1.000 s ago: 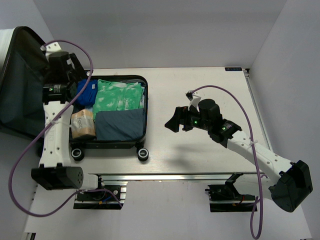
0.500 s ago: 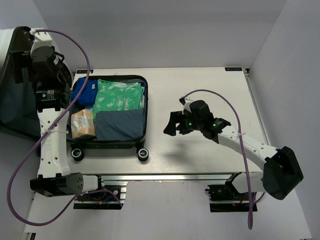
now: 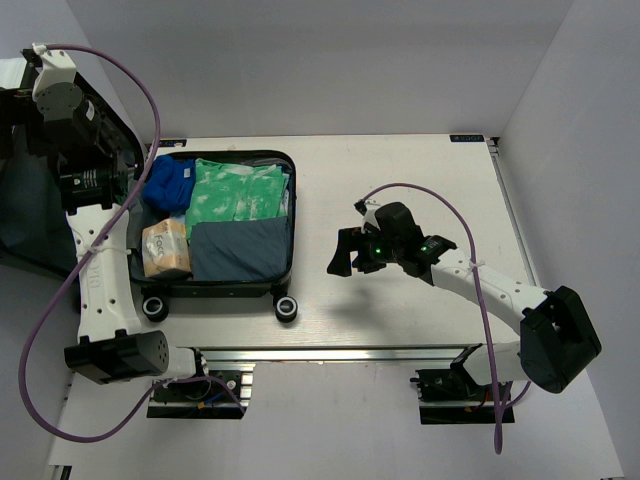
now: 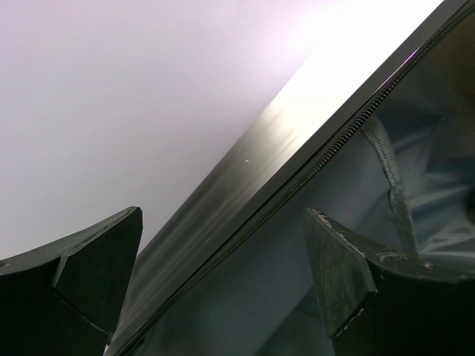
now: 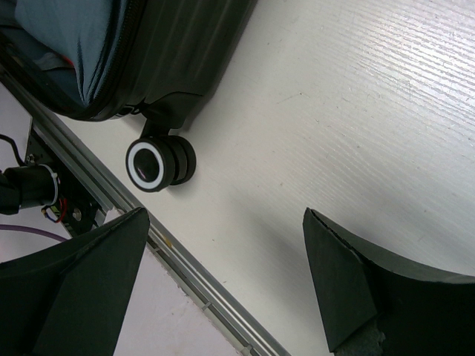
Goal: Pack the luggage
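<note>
Closing the packed luggage (image 3: 291, 215)
Left gripper (image 4: 223, 245), spread, seems to straddle the lid rim (image 4: 297, 174); pinch it squarely before swinging it over. Right gripper (image 5: 223, 222) hangs spread above the bench (image 5: 356, 111).

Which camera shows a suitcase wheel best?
The right wrist view: one wheel sits close and sharp, black with a white ring, at the luggage corner. The top external view shows two wheels, but small. The left wrist view shows only the lid's rim and lining, no wheel.
</note>
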`<state>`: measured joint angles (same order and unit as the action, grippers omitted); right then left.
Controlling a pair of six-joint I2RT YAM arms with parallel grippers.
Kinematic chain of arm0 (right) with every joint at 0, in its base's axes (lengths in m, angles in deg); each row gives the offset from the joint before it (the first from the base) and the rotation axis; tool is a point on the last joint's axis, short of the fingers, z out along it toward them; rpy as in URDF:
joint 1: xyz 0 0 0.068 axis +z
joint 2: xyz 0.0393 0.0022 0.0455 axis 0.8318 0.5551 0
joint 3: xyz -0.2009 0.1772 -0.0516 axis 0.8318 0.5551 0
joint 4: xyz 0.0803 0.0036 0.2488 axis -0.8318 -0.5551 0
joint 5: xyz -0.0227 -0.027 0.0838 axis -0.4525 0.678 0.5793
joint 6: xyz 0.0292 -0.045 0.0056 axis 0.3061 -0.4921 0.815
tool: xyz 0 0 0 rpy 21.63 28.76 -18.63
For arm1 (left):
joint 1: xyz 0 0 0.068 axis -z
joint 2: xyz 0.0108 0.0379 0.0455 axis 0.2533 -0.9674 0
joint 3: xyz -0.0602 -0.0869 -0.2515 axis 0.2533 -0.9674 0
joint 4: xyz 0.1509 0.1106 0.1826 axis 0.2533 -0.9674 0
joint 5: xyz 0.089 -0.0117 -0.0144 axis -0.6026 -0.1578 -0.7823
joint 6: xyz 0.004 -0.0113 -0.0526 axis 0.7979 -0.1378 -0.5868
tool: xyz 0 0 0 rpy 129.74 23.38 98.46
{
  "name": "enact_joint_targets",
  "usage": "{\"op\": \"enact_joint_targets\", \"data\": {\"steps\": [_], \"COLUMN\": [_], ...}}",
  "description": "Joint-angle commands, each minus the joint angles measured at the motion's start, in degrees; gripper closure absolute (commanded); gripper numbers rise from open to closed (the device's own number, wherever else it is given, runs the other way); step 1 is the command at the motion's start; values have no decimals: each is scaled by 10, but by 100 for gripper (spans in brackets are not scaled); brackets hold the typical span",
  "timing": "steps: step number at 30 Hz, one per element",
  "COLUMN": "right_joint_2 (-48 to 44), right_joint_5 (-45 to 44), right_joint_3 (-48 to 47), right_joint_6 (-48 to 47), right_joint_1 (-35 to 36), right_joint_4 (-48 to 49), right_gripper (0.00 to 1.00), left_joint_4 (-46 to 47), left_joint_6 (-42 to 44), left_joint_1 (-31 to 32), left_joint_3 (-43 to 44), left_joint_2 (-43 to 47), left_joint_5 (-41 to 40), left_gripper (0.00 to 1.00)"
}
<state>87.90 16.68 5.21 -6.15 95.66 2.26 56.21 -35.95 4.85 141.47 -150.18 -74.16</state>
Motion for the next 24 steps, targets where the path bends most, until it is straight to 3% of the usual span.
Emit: {"op": "enact_joint_targets", "data": {"steps": [1,5,8,10,11,13,14,19,22,24], "right_joint_2": [-9,-7,-3,-2,-2,-2,-3,-7,-14,-19], "right_joint_5": [6,3,-3,-6,-6,-5,-4,9,13,7], "right_joint_3": [-24,-28,-30,-28,-28,-27,-22,-3,0,3], "right_joint_6": [-15,-19,-22,-23,-23,-23,-22,-9,-4,-3], "right_joint_1": [-3,-5,-4,-4,-4,-4,-4,-4,-4,-4], "right_joint_4": [-3,-9,-16,-16,-16,-12,-9,10,17,22], "right_gripper": [11,11,11,11,11,11,11,11,11,11], "left_joint_4": [-9,17,-7,-14,-19,-71,-107,-285,-294,-284], "left_joint_6": [-14,-25,-59,-77,-90,-150,-177,-377,-440,-470], "left_joint_1": [-25,-57,-63,-63,-63,-53,-53,-39,-33,-15], "left_joint_3": [0,1,18,21,29,46,72,154,166,159], "left_joint_2": [-22,-57,-60,-51,-48,-50,-50,-60,-75,-78], "left_joint_5": [15,-21,-11,-11,-13,-10,8,311,469,523], "left_gripper": [2,2,13,35,62,100,100,100,100,100]}}
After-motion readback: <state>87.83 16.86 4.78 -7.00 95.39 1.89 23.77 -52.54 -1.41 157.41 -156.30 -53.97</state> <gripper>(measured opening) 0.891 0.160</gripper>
